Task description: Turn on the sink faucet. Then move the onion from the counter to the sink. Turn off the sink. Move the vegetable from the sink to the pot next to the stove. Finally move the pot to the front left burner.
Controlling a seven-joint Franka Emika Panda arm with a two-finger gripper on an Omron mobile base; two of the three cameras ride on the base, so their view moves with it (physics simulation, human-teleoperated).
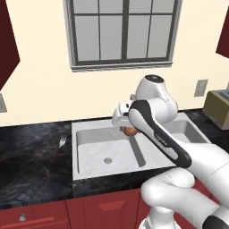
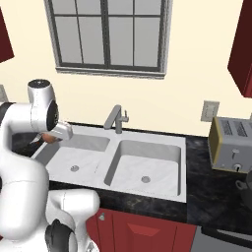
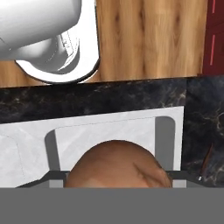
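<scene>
While the onion point(image 3: 116, 165) sits clamped between the jaws of the gripper point(image 1: 126, 126), it hangs over the left basin of the sink point(image 2: 162, 189) at centre frame of the left base view, evidently being carried out of the sink towards the pot. Nothing stands beneath it; the faucet point(image 2: 116, 118) is at the rear divider, the toaster point(image 2: 230, 144) far right, and a fork point(image 1: 61, 142) on the counter point(image 1: 31, 165) at left.

A window point(image 1: 123, 31) with a grey frame is set in the cream wall. A grey toaster point(image 2: 230, 144) stands at the right, below a wall socket point(image 2: 209, 110). A fork point(image 1: 60, 145) lies left of the basin. Dark red cupboards point(image 1: 40, 214) run below, above a wooden floor point(image 3: 148, 39).
</scene>
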